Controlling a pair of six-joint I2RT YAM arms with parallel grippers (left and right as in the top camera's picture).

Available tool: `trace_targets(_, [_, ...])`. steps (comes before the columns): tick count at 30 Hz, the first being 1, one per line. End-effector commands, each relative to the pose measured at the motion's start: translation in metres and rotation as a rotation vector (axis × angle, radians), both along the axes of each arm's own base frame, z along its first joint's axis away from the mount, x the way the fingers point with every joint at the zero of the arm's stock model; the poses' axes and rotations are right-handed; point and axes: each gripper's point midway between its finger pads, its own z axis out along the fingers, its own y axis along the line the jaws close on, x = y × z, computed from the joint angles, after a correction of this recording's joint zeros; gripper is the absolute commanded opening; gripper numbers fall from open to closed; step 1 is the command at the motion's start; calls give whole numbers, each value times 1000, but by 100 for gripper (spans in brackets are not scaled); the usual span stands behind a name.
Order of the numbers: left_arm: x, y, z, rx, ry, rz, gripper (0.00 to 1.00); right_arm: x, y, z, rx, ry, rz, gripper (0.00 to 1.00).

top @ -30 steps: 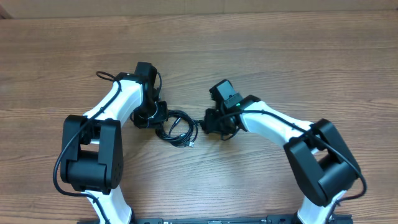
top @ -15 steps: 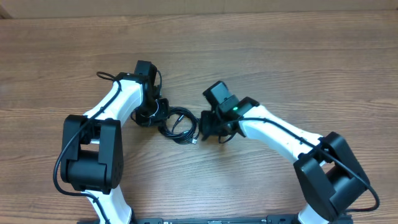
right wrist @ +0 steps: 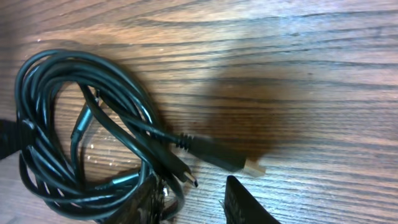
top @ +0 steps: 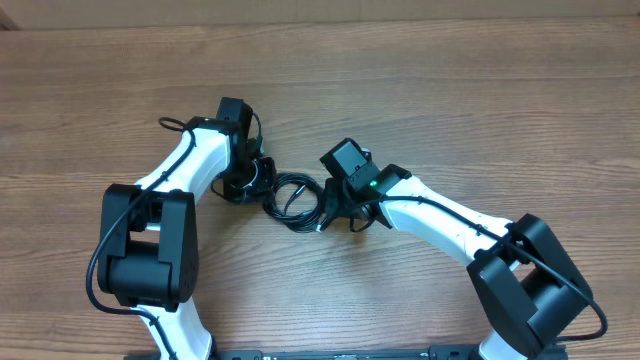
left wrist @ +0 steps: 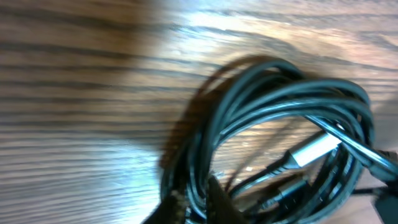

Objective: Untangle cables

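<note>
The cables (top: 295, 200) lie as one loose coil on the wooden tabletop (top: 450, 90), between my two claws. My left claw (top: 256, 182) sits at the coil's left edge and my right claw (top: 333, 206) at its right edge. From overhead, the wrist housings cover the fingertips, so contact cannot be read there.

Left wrist view: blurred throughout. Strands run down to dark finger shapes cut off by the bottom border (clenched, released or grasping: I cannot tell). One silver-tipped plug (left wrist: 314, 149) shows inside the loops.

Right wrist view: my right claw is released, with its fingers (right wrist: 244, 205) partly open. The other finger is half hidden behind strands. The larger plug (right wrist: 224, 160) rests on bare wood just ahead of the gap.
</note>
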Motion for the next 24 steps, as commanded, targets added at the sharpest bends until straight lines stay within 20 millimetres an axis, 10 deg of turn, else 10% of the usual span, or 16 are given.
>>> trace_targets(1, [-5,-14,0,-93,38,7,20,1,-6,4,-4,-11,-59,31])
trace_targets(24, [-7,27,8,172,71,5,60,-5,-11,-21,-34,60,-130,24])
